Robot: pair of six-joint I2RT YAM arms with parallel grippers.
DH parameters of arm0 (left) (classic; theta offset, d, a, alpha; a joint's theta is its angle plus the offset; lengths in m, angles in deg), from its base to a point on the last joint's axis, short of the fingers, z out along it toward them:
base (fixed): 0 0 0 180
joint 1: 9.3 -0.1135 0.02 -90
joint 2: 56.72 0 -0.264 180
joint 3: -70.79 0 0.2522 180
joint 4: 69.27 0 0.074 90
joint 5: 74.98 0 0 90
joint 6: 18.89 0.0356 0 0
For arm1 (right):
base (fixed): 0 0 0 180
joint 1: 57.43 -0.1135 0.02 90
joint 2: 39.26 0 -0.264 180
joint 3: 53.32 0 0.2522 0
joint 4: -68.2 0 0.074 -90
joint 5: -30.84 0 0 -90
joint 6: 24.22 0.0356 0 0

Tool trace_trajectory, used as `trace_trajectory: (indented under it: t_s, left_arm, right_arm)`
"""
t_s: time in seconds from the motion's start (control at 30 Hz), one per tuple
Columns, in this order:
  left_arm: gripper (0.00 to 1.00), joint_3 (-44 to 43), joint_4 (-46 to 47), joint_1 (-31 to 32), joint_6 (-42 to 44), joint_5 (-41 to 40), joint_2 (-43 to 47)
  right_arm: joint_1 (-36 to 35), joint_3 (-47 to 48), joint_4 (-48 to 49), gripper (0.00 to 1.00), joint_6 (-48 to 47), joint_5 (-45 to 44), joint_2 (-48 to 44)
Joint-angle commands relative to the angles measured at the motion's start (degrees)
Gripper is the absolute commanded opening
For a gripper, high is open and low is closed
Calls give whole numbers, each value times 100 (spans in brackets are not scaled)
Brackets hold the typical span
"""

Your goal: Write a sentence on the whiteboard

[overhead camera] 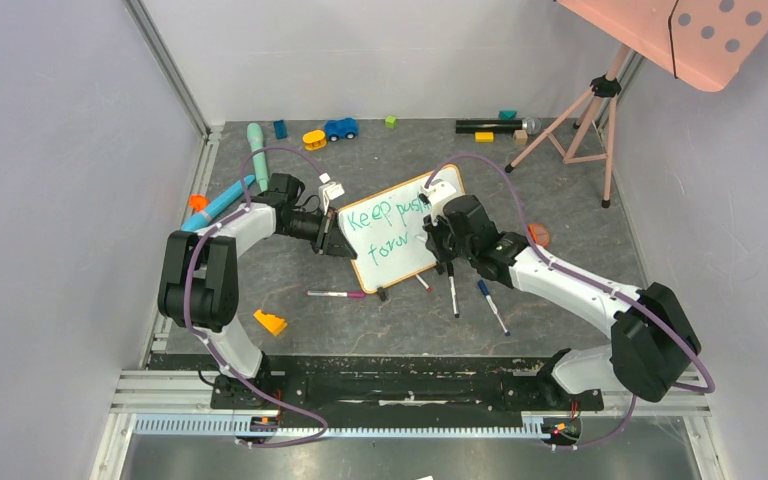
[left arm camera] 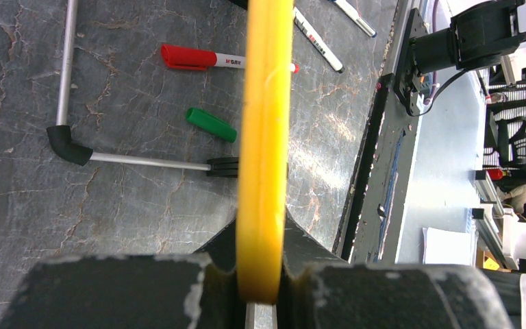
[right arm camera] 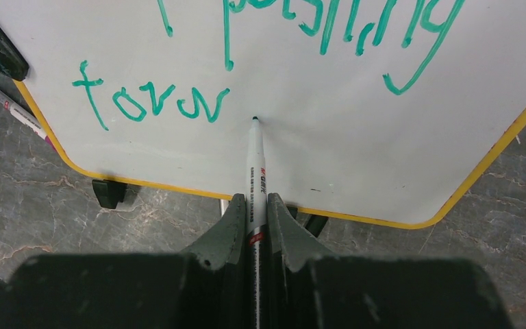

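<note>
The whiteboard (overhead camera: 400, 232) stands tilted mid-table on black clip feet, its frame orange-yellow. Green writing (overhead camera: 385, 215) reads "Keep push…" above "forw" (right arm camera: 151, 103); the right arm hides the end of the top line in the top view. My left gripper (overhead camera: 333, 243) is shut on the board's left edge, seen edge-on in the left wrist view (left arm camera: 266, 137). My right gripper (overhead camera: 438, 240) is shut on a green-tipped marker (right arm camera: 255, 171). Its tip touches the board just right of "forw".
Loose markers lie in front of the board: a pink-capped one (overhead camera: 337, 294), and others (overhead camera: 453, 296) (overhead camera: 493, 306). A red marker (left arm camera: 202, 59) and green cap (left arm camera: 210, 125) lie behind the board. An orange wedge (overhead camera: 270, 322) lies near left; toys line the back; a tripod (overhead camera: 580, 115) stands back right.
</note>
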Motion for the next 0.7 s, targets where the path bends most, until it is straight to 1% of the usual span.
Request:
trace_trajectory:
  t_s: [0.0,0.43,0.67]
  left_arm:
    - [2,249,-613,307,570,-658,-130]
    - [2,249,-609,307,569,-658,-138]
    - [2,249,-609,307,572,-654,-132]
  right_arm:
    - [40,206,266,0,33,-187,39]
    - [48,454,301,0,-12,-64,206]
    - [48,323,334,0,22,177,223]
